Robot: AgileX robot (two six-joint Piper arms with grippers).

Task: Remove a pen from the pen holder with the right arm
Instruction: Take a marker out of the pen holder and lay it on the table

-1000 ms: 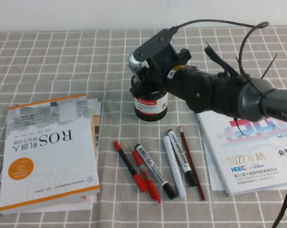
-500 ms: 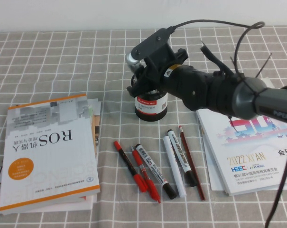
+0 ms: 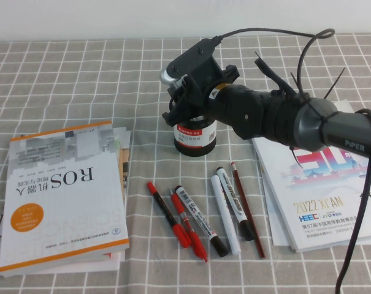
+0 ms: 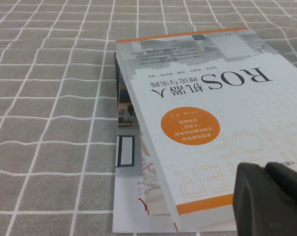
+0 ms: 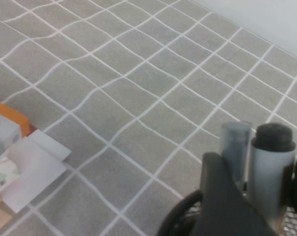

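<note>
Operator, your right gripper (image 3: 186,114) hung directly over the black pen holder (image 3: 195,139), which stood on the bench (image 3: 81,79) between the ROS book (image 3: 65,190) and the white booklets (image 3: 320,208). Its fingers (image 5: 219,196) were apart, one on each side of a grey marker (image 5: 271,167) that stood upright in the holder, with a clear pen (image 5: 235,142) just beside it. Several loose pens (image 3: 200,211) lay in a row on the bench, on the robot's side of the holder. Your left gripper (image 4: 265,173) hovered short of the ROS book, on its near side; it seemed closed, but only its dark tip showed.
</note>
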